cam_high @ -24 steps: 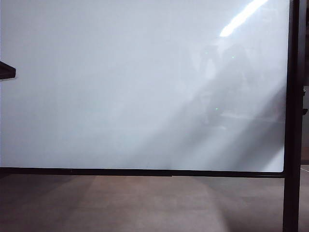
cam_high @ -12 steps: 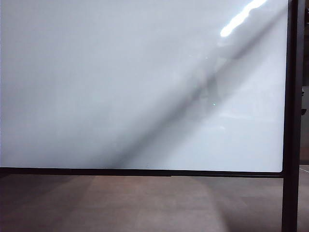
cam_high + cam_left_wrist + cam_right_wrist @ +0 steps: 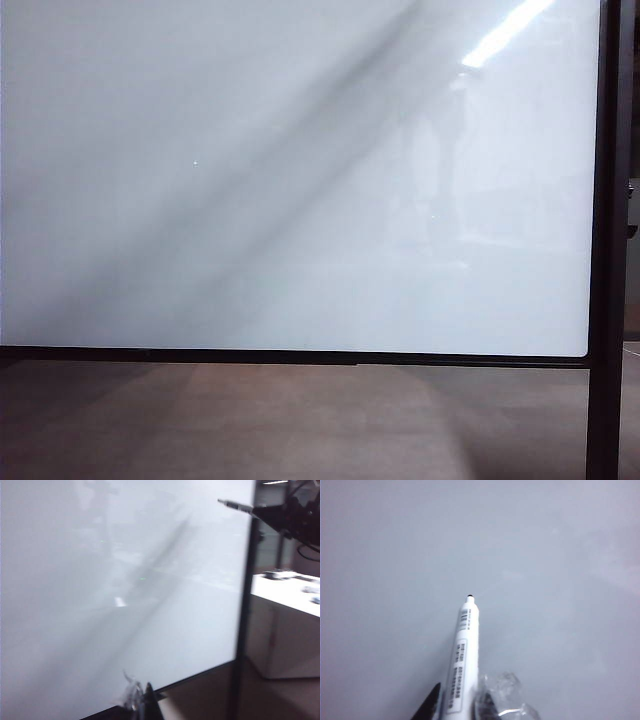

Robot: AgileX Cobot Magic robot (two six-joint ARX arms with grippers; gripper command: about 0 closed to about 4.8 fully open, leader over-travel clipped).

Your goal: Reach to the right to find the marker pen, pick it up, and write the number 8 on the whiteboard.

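1. A white marker pen [image 3: 461, 665] with a small black tip is seen in the right wrist view, held between the dark fingers of the right gripper [image 3: 455, 705], which is closed on its barrel.
2. Printed labels are carried on the pen barrel: a small barcode-like block near the tip and a longer panel of fine dark print below it; none of this writing can be read.
3. The pen tip is pointed at the whiteboard [image 3: 545, 555], which fills that view as a plain pale surface; whether the tip touches the board cannot be told.
4. No drawn line is visible on the board in any view.
5. In the exterior view the whiteboard [image 3: 250, 200] is shown with its thin black frame along the lower edge and a dark upright post [image 3: 603, 300] at the right; a broad diagonal shadow and a bright glare streak lie across it.
6. Neither gripper is seen in the exterior view.
7. Of the left gripper [image 3: 142, 702] only dark finger ends and a clear plastic piece are seen at the edge of the left wrist view, near the board's lower frame; its opening cannot be told.
8. Beyond the post in that view, a white counter [image 3: 285, 605] with small objects is seen, and above it the right arm [image 3: 295, 515] with the pen projecting towards the board.
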